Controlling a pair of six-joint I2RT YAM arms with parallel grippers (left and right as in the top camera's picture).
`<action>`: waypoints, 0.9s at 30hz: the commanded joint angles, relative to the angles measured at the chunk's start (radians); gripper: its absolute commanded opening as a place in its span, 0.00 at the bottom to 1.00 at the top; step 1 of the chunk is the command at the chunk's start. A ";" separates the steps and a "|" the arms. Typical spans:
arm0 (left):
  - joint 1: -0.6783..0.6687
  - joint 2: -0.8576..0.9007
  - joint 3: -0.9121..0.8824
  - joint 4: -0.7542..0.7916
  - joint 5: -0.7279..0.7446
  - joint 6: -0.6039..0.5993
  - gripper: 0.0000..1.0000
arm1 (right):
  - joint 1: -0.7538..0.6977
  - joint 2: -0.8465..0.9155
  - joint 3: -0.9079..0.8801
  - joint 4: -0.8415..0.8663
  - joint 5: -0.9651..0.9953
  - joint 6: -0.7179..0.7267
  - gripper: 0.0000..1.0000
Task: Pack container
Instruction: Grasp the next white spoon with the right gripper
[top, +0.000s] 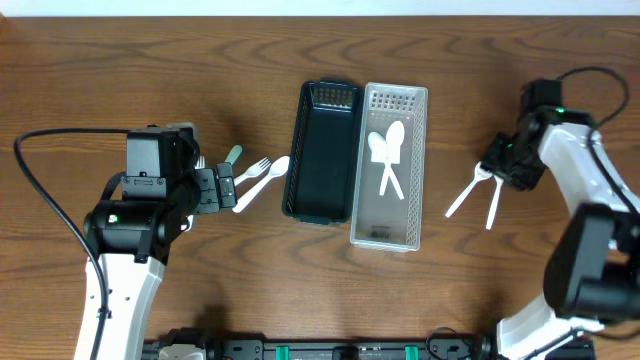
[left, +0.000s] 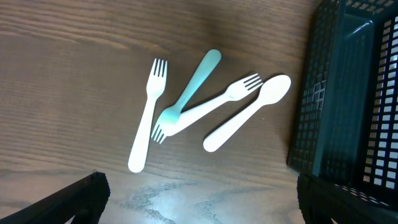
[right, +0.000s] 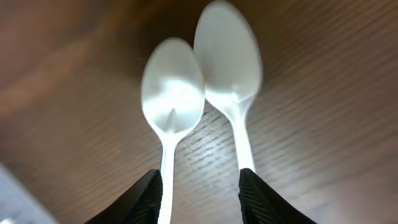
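Observation:
A dark basket (top: 322, 150) and a pale slotted tray (top: 412, 205) stand side by side mid-table. The tray holds white spoons (top: 388, 150). Left of the basket lie two white forks, a teal fork and a white spoon (top: 255, 180). The left wrist view shows them as a white fork (left: 146, 118), a teal fork (left: 193, 84), a second white fork (left: 208, 107) and a white spoon (left: 249, 113). My left gripper (left: 199, 202) is open and empty high above them. Two white spoons (top: 475, 195) lie at the right. My right gripper (right: 199, 199) is closing low over their handles (right: 173, 99).
The dark basket's mesh wall (left: 348, 93) fills the right side of the left wrist view. Bare wood table surrounds the containers. The right arm's cable loops at the far right edge (top: 610, 90).

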 joint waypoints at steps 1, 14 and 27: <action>0.006 0.003 0.018 -0.003 -0.012 0.017 0.98 | 0.030 0.051 0.000 0.029 -0.014 0.055 0.43; 0.006 0.003 0.018 -0.003 -0.012 0.017 0.98 | 0.053 0.150 -0.019 0.084 -0.014 0.117 0.35; 0.006 0.003 0.018 -0.003 -0.012 0.017 0.98 | 0.076 0.098 -0.029 0.067 -0.024 0.111 0.11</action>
